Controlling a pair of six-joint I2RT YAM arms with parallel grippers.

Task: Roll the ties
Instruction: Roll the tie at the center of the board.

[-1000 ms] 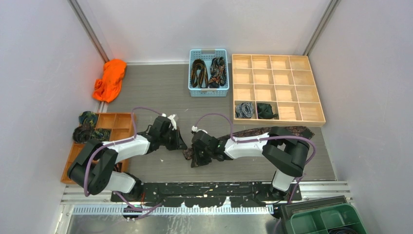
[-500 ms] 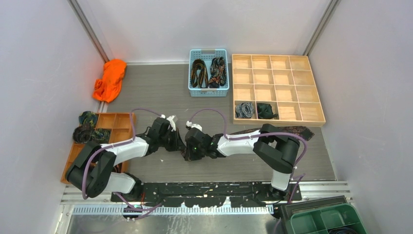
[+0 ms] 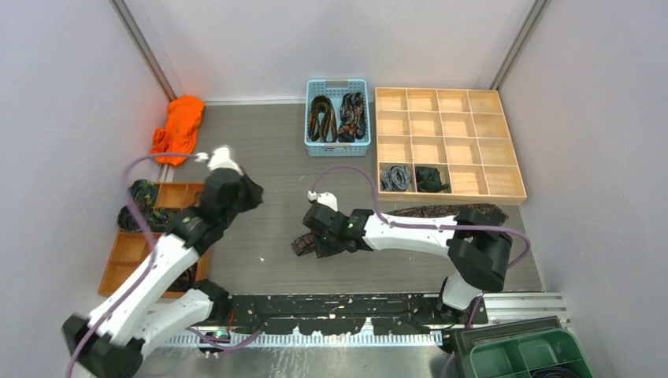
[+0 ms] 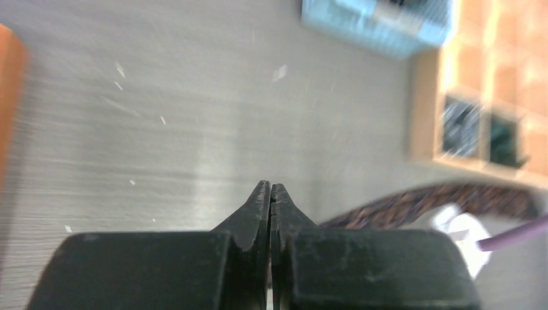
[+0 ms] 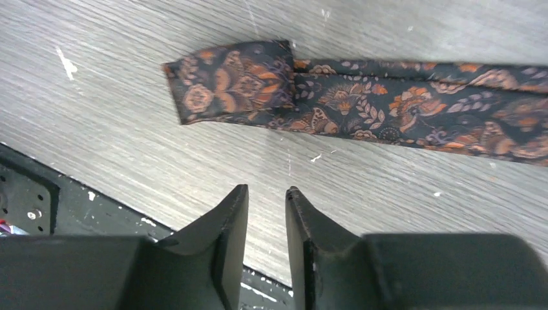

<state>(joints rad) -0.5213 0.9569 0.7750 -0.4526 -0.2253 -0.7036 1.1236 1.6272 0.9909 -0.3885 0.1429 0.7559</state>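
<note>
A brown-maroon paisley tie (image 3: 429, 211) lies flat on the grey table, running from the right side to a folded end (image 3: 300, 245) near the middle. In the right wrist view the folded end (image 5: 232, 82) lies just beyond my fingertips, apart from them. My right gripper (image 3: 315, 239) (image 5: 267, 190) hovers low over the table with its jaws slightly apart and nothing between them. My left gripper (image 3: 247, 192) (image 4: 270, 187) is shut and empty, raised above the table well left of the tie. The tie (image 4: 420, 200) shows blurred in the left wrist view.
A blue basket (image 3: 337, 146) with loose ties stands at the back. A wooden grid tray (image 3: 449, 118) at back right holds two coiled ties (image 3: 396, 177). An orange tray (image 3: 189, 195) with coiled ties sits at left, and an orange cloth (image 3: 177, 130) behind it. A green bin (image 3: 528, 354) is at bottom right.
My left arm has lifted off the tie's end and swung up and to the left. My right gripper stays by the folded end, which now lies uncovered on the table.
</note>
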